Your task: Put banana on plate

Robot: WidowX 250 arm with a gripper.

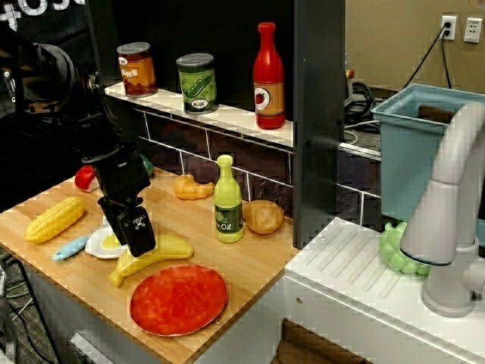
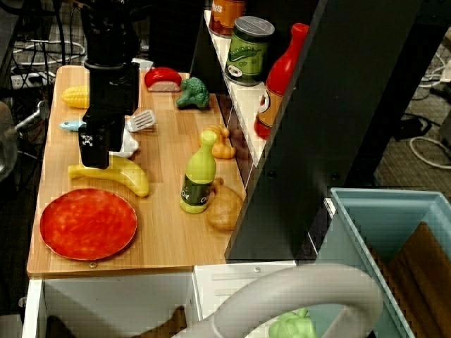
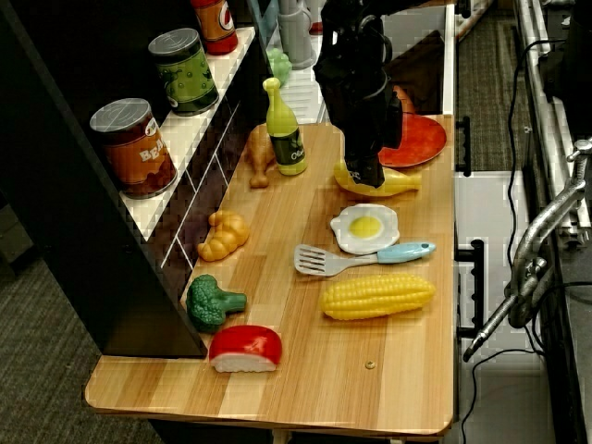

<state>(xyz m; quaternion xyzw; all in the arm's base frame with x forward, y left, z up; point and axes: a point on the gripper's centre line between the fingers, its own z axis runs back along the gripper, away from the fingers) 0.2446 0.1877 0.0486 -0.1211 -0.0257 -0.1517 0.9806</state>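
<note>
The yellow banana (image 1: pixel 170 250) lies on the wooden counter just behind the red-orange plate (image 1: pixel 179 299). It touches or nearly touches the plate's far rim. It also shows in the overhead view (image 2: pixel 127 176) and the side view (image 3: pixel 393 183). My black gripper (image 1: pixel 136 244) is lowered onto the banana's stem half, with its fingers straddling it. It shows the same way in the overhead view (image 2: pixel 95 160) and the side view (image 3: pixel 366 178). The fingers hide the contact, so I cannot tell if they are closed on the banana. The plate (image 2: pixel 88 224) is empty.
A fried egg (image 1: pixel 102 244), a blue spatula (image 1: pixel 72 248) and a corn cob (image 1: pixel 54 218) lie left of the gripper. An olive-oil bottle (image 1: pixel 228 201), a chicken leg (image 1: pixel 263 217) and a croissant (image 1: pixel 192 187) stand behind. Cans and a red bottle (image 1: pixel 269 76) are on the shelf.
</note>
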